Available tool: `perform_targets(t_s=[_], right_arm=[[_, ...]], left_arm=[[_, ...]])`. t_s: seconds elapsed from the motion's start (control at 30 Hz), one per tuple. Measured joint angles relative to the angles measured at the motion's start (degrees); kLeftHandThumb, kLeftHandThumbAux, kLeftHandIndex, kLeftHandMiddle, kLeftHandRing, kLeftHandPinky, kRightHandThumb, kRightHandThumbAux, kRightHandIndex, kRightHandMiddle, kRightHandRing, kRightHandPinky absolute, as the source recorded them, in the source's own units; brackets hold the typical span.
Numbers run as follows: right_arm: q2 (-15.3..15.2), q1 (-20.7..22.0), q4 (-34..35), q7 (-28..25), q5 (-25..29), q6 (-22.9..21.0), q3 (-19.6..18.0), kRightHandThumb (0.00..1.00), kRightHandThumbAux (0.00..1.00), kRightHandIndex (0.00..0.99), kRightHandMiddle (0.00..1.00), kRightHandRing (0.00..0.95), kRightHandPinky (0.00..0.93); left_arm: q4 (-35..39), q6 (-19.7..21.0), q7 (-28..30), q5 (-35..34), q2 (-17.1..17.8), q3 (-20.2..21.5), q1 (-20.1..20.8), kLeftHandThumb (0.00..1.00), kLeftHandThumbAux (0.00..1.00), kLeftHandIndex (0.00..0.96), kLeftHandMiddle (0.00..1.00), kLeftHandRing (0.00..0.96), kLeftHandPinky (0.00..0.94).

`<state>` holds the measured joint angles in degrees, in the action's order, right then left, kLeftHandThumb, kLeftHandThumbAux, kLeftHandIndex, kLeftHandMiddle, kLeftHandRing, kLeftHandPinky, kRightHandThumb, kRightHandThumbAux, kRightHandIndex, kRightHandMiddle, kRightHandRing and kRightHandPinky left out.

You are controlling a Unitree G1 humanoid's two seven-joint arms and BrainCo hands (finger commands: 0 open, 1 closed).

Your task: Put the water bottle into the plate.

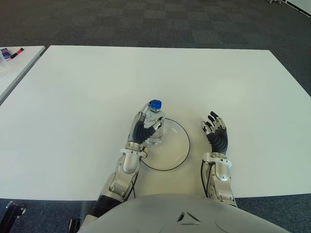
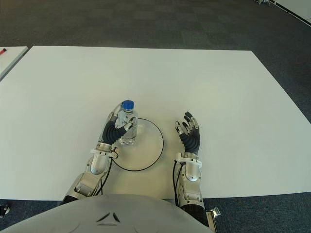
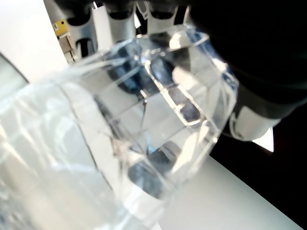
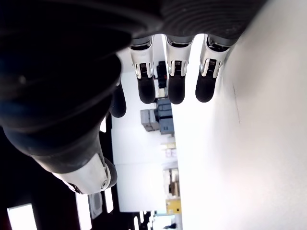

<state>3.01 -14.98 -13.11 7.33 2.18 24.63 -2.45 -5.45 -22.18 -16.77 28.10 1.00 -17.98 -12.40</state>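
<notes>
Nearest the robot's body, the two forearms reach out over the near edge of the white worktop [image 1: 97, 87]. The left hand [image 1: 141, 130] is closed around the water bottle [image 1: 155, 124], its dark fingers [image 1: 137, 133] wrapped about the clear body from the left side. The left wrist view confirms the grip: the transparent plastic fills that picture, with fingertips showing through and beyond it.

The bottle stands upright with its blue cap [image 1: 155, 104] on top. Its base shows over the left part of the plate [image 1: 177, 150], a shallow clear dish with a dark rim lying flat on the worktop just ahead of the robot. Whether the base touches the plate or is held slightly above it cannot be told.

The right hand [image 1: 216, 130] shows to the right of the plate, apart from its rim, palm turned inward. Its fingers [image 4: 175, 86] are loosely extended and hold nothing, as the right wrist view shows.

Farther out, the worktop runs bare to its far edge, beyond which lies dark checkered carpet [image 1: 146, 22]. At the far left a second white table [image 1: 14, 68] stands beside the worktop, with small red and blue items [image 1: 9, 52] on it, too small to identify.
</notes>
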Motion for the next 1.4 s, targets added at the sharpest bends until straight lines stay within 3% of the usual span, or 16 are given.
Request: perform_targets(t_s=[0.7, 0.8, 0.93, 1.4], right_arm=[[0.0, 0.3, -0.5, 0.0, 0.0, 0.7, 0.1, 0.531, 0.778, 0.203, 0.144, 0.127, 0.166], [0.0, 0.3, -0.5, 0.0, 0.0, 0.7, 0.1, 0.529, 0.781, 0.203, 0.144, 0.126, 0.168], [0.0, 0.3, -0.5, 0.0, 0.0, 0.7, 0.1, 0.532, 0.784, 0.204, 0.145, 0.128, 0.17], [0.0, 0.5, -0.6, 0.0, 0.2, 0.8, 0.0, 0.542, 0.773, 0.209, 0.145, 0.128, 0.175]], left_arm=[[-0.2, -0.5, -0.4, 0.0, 0.6, -0.2, 0.0, 1.0, 0.631, 0.208, 0.422, 0.498, 0.453], [-0.2, -0.4, -0.4, 0.0, 0.6, -0.2, 0.0, 0.859, 0.527, 0.185, 0.363, 0.422, 0.436], [-0.2, -0.3, -0.4, 0.1, 0.8, -0.2, 0.0, 0.78, 0.486, 0.164, 0.326, 0.378, 0.427], [-1.6, -1.0, -1.5, 0.4, 1.4, -0.2, 0.5, 0.695, 0.476, 0.142, 0.294, 0.33, 0.38]])
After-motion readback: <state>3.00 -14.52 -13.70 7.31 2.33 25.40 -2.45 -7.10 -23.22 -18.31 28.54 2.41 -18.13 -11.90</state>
